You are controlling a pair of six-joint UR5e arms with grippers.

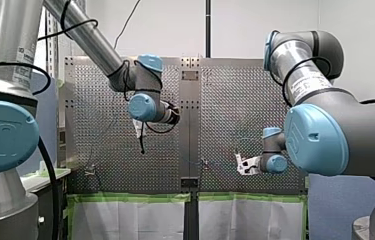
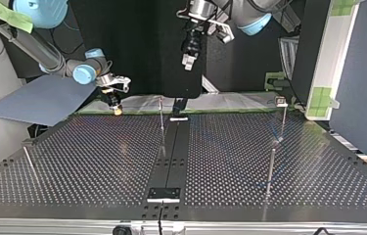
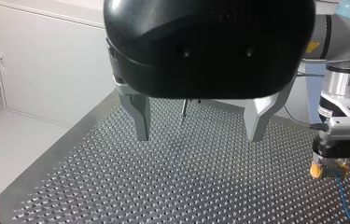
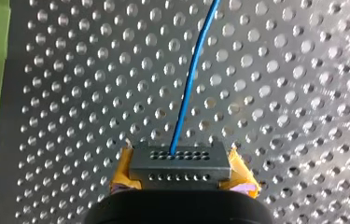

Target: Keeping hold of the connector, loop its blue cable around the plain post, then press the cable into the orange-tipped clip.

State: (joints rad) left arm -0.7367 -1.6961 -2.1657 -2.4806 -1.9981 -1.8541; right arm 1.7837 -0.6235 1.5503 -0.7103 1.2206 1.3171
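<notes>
Connector [image 4: 180, 161], grey, perforated, trailing blue cable [image 4: 189, 79], pinched in right gripper [image 4: 182, 176]; left gripper [image 3: 199, 136] gapes.

Left jaws wide, right jaws clamped.

Nothing legible: the white label [image 1: 306, 83] on my right arm [image 1: 335, 130] is too small to read

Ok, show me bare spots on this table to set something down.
Top view: the table is bare between the leaning post and the thin post beside the black centre strip. Crowded: right of the strip stand a near post and a far post; my right gripper holds the connector at the far edge.
</notes>
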